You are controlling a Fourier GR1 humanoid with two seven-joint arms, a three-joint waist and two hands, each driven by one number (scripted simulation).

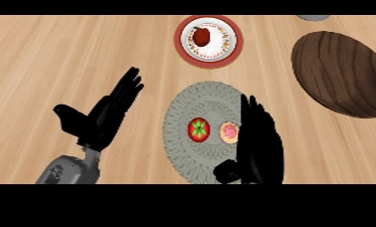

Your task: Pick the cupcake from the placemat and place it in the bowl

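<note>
A small cupcake [229,132] with pink frosting sits on the round grey placemat [202,101], right of a red and green tomato-like item [198,128]. My right hand [258,144] rests open over the placemat's right side, its straight fingers just right of the cupcake and touching or nearly touching it. The bowl [209,38] is white with a red rim, farther up the counter, and holds a dark red item. My left hand [109,111] is open at the left, fingers pointing up and away, clear of everything.
A large dark wooden oval board [336,71] lies at the right edge. A grey object [314,17] peeks in at the top right. Light wooden counter [73,52] spreads to the left and top.
</note>
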